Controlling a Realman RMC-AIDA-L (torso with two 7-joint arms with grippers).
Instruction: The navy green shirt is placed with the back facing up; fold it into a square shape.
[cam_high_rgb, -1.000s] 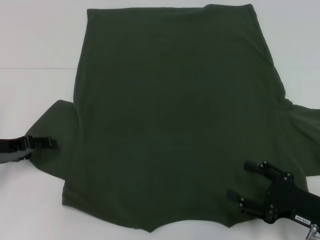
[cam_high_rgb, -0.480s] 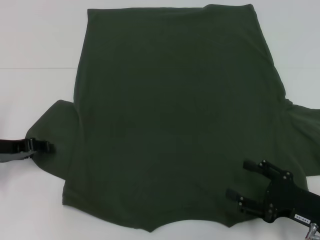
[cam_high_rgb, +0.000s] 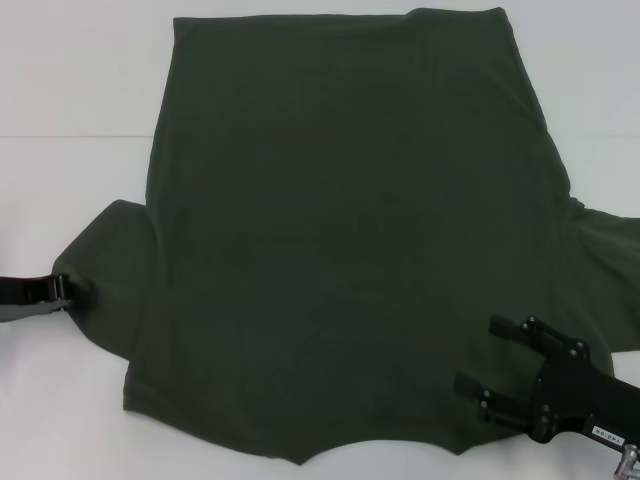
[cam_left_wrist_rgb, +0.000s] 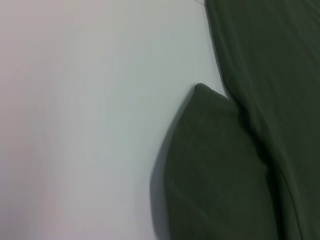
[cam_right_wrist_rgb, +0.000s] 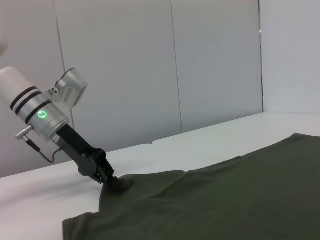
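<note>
Lying flat across the white table (cam_high_rgb: 70, 90), the navy green shirt (cam_high_rgb: 350, 240) is filling most of the head view, its straight hem toward 12 o'clock and its curved neckline toward 6 o'clock. At 9 o'clock the left gripper (cam_high_rgb: 68, 290) is reaching in from the frame edge, its tip touching the cuff of the left sleeve (cam_high_rgb: 105, 270); whether it is clenched on the fabric I cannot tell. At 5 o'clock the right gripper (cam_high_rgb: 490, 358) is hovering over the shirt's near shoulder area, its two black fingers (cam_high_rgb: 515, 330) spread apart and grasping nothing.

The left wrist view is showing only the sleeve (cam_left_wrist_rgb: 215, 170) lying against the shirt's body, with bare table (cam_left_wrist_rgb: 75, 125) beside it.

From the right wrist view, the left gripper (cam_right_wrist_rgb: 112, 182) is pressing down at the sleeve's edge, where the cloth is bunching slightly around its tip. A green light (cam_right_wrist_rgb: 42, 114) is glowing on that arm's silver wrist, and grey wall panels (cam_right_wrist_rgb: 150, 65) are standing behind the table.
</note>
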